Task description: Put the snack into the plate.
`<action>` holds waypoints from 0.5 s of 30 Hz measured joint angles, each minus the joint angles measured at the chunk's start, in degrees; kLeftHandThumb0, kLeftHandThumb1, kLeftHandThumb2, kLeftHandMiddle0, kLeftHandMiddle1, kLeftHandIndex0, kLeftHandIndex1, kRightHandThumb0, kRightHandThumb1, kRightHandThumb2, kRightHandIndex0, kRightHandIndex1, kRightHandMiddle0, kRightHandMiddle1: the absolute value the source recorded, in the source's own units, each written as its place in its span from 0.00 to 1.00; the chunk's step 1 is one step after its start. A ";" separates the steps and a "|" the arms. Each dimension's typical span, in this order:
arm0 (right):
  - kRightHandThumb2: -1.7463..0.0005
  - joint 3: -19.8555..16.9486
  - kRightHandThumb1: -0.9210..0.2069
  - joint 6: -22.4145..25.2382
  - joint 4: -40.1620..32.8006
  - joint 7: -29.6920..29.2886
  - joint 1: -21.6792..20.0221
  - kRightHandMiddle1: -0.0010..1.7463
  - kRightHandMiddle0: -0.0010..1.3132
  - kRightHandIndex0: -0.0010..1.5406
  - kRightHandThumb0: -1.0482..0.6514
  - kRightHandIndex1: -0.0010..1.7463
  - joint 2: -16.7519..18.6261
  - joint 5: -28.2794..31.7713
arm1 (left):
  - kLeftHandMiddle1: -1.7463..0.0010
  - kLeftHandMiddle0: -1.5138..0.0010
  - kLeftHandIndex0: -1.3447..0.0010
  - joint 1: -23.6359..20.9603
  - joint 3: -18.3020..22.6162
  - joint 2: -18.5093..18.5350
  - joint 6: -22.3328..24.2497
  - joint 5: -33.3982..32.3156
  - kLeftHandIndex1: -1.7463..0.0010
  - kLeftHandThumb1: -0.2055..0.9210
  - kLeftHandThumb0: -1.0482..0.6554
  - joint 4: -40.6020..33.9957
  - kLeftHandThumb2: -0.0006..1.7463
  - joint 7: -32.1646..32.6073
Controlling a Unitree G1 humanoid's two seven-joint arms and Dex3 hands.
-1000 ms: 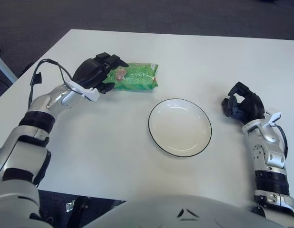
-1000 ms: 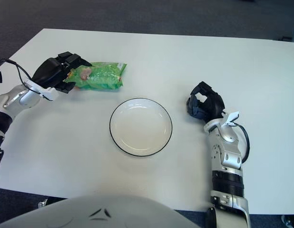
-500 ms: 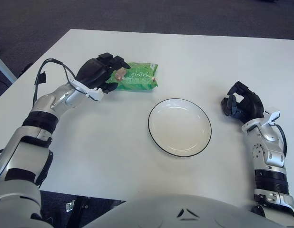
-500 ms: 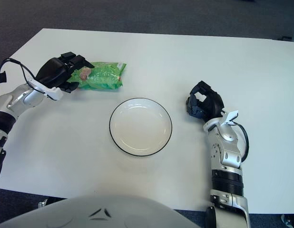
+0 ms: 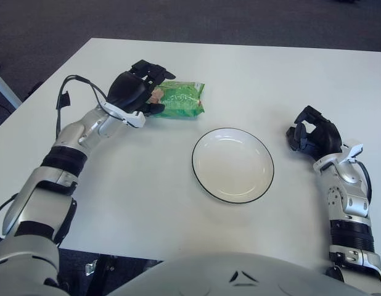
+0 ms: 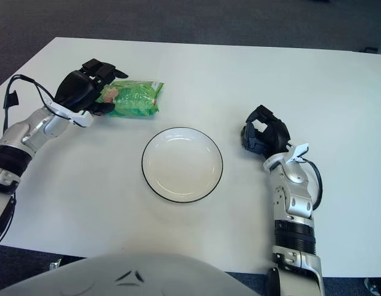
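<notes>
Your left robot hand [image 5: 140,89] has slid further over the green snack bag's [image 5: 178,100] left end, fingers opening above it, bag flat on the tabletop [image 5: 147,185] beside the empty plate [image 5: 233,165]; right robot hand [image 5: 312,134] parked curled, empty.

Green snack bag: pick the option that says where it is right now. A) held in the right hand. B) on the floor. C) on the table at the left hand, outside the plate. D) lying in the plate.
C: the green snack bag lies on the table with the left hand over its near end, well apart from the plate, which holds nothing.
</notes>
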 measured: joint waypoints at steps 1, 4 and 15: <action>0.28 0.00 0.49 0.00 0.00 0.00 0.00 1.00 0.44 0.81 0.34 1.00 -0.02 0.00 | 0.88 0.90 1.00 0.08 0.00 -0.43 0.96 0.08 0.57 1.00 0.10 -0.34 0.37 -0.21; 0.28 0.05 0.49 0.00 0.00 0.00 -0.05 1.00 0.44 0.81 0.34 1.00 -0.03 0.00 | 0.89 0.91 1.00 0.26 -0.02 -1.63 3.75 0.19 0.59 1.00 0.09 -1.56 0.35 -1.35; 0.28 0.03 0.49 0.01 0.01 -0.03 -0.04 1.00 0.44 0.81 0.34 1.00 -0.05 0.02 | 0.95 0.96 1.00 -0.05 -2.11 -4.08 14.85 4.25 0.68 1.00 0.06 -5.48 0.29 -9.73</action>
